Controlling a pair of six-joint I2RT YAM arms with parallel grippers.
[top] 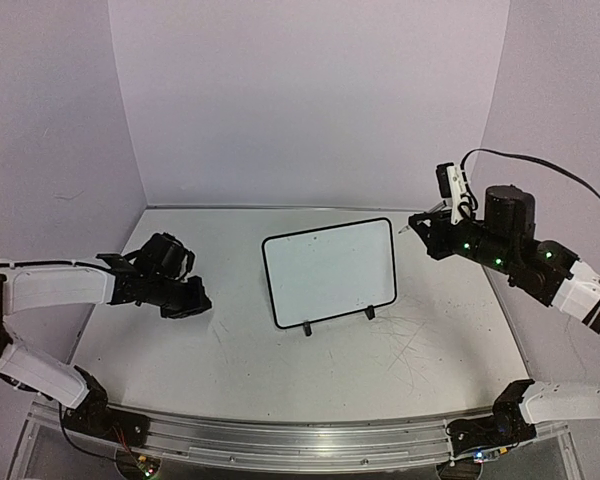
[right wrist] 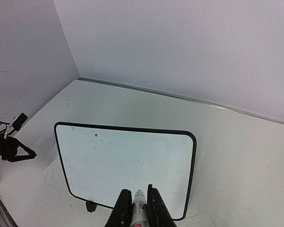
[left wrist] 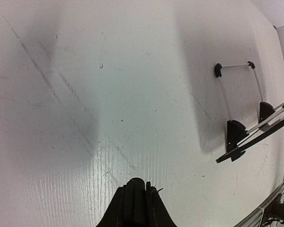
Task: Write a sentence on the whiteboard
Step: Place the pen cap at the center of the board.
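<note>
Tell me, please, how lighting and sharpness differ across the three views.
Top external: even, soft light, the whiteboard sharp. Left wrist: a pale sheen on the table between broad grey shadows. Right wrist: the whiteboard crisp, the marker close to the lens slightly soft.
</note>
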